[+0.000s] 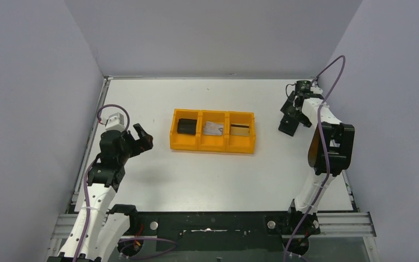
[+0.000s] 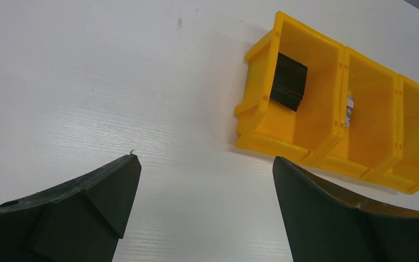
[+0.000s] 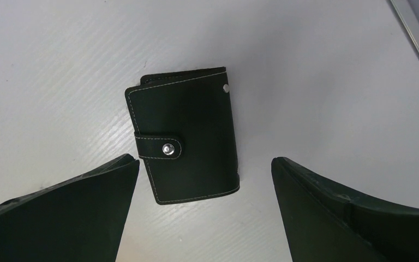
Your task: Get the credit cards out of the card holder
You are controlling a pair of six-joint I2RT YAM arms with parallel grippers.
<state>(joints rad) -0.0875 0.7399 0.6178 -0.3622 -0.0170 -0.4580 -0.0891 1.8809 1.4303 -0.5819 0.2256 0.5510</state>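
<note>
Right gripper (image 3: 204, 164) hung with its jaws spread wide and empty above the card holder (image 3: 183, 131), which lay flat and snapped shut on the table (image 1: 196, 180) near its far right corner. The holder looked light, soft and stitched, and likely floppy once unsnapped. Pinching across its long edges, or lifting the snap tab (image 3: 161, 147), seemed the surest hold. Left gripper (image 2: 205, 159), also spread and empty, hovered near the left edge. Two credit cards (image 1: 213, 129) lay in the orange tray (image 1: 213, 148) at mid-table.

left gripper (image 2: 204, 164) jaws spread wide, right gripper (image 3: 204, 161) likewise
</note>
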